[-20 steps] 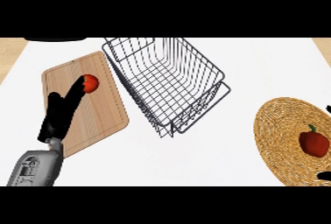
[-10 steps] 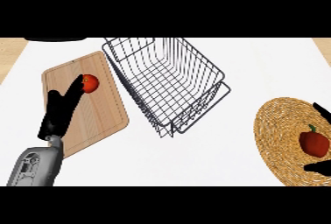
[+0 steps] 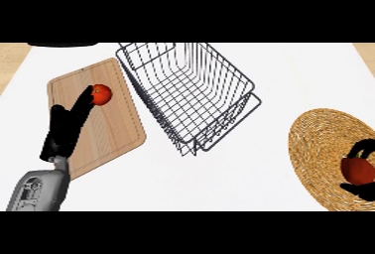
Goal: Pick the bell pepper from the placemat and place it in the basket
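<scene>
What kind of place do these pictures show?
Probably a kitchen counter: a white worktop carries a wooden cutting board with a small red fruit, a wire basket, and a round woven placemat holding a red bell pepper.

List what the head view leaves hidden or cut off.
- Right hand: mostly past the view's right edge; only dark fingers show, curled round the pepper.
- Pepper: partly covered by those fingers.
- Placemat: its right side is cut off by the edge.
- Tomato on the board: its left side sits behind the left hand, so contact cannot be told.
</scene>
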You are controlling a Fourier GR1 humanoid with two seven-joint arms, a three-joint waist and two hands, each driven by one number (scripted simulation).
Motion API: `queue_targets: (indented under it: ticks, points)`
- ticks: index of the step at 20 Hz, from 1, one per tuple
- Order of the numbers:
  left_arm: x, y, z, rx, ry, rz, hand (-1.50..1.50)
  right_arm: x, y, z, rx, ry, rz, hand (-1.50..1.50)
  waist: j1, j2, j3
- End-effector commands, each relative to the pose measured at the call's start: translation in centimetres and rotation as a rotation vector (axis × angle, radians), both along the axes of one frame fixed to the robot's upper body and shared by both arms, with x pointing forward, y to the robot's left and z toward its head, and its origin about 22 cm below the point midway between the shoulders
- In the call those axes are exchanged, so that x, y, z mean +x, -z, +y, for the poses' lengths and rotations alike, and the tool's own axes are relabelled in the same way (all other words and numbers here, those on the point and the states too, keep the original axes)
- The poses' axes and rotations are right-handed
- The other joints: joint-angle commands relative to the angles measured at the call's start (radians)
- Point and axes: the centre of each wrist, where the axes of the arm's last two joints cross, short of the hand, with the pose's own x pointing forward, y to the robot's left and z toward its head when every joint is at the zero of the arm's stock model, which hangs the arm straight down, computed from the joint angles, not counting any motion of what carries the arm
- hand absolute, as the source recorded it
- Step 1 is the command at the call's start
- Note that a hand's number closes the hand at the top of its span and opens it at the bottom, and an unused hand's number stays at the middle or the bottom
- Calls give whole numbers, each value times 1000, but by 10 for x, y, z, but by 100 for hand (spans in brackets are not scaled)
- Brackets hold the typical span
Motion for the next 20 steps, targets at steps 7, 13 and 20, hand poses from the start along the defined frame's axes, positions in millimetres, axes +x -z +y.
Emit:
queue_targets:
  ticks: [7, 13, 20]
  points:
    - [9, 0, -22, 5, 96, -7, 0, 51, -8, 183, -313, -507, -57, 150, 149, 15, -19]
    - [14, -2, -32, 3, 142, 7, 0, 48, -29, 317, -464, -632, -119, 150, 155, 0, -12]
    - [18, 0, -32, -6, 107, 13, 0, 7, -46, 392, -261, -618, -60, 150, 116, 4, 2]
